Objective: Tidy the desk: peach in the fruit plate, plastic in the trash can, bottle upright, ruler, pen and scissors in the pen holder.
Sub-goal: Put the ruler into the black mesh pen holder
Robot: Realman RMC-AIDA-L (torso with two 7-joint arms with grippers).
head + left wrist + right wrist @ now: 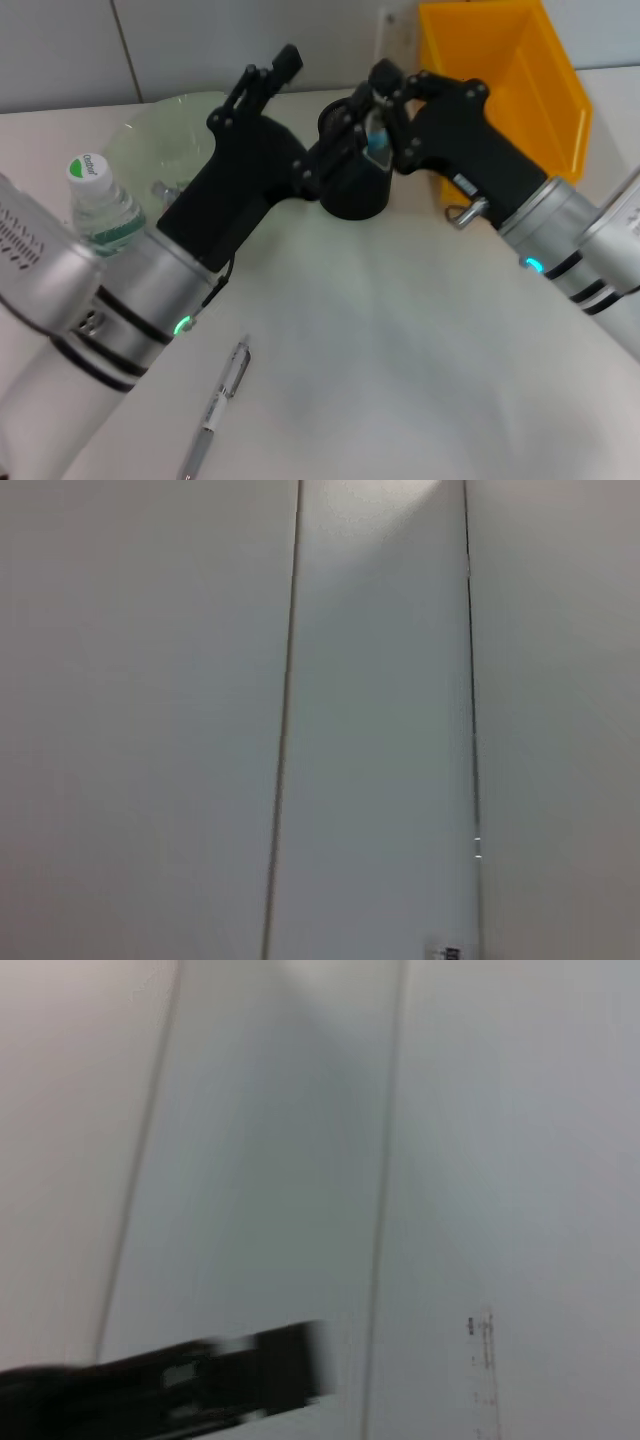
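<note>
The black pen holder point(352, 190) stands at the back middle of the table. My right gripper point(378, 128) is shut on a clear, pale blue ruler point(376, 138) and holds it upright over the holder's mouth. The ruler shows faintly in the right wrist view point(485, 1370). My left gripper point(312, 175) is against the holder's left side. A silver pen point(225, 392) lies on the table in front. The bottle point(100, 205) stands upright at the left. The green fruit plate point(165, 140) is behind it, partly hidden by my left arm. No peach, plastic or scissors show.
The yellow trash can point(520, 80) stands at the back right, behind my right arm. Both wrist views face the tiled wall. A black bar point(180, 1390) crosses the right wrist view.
</note>
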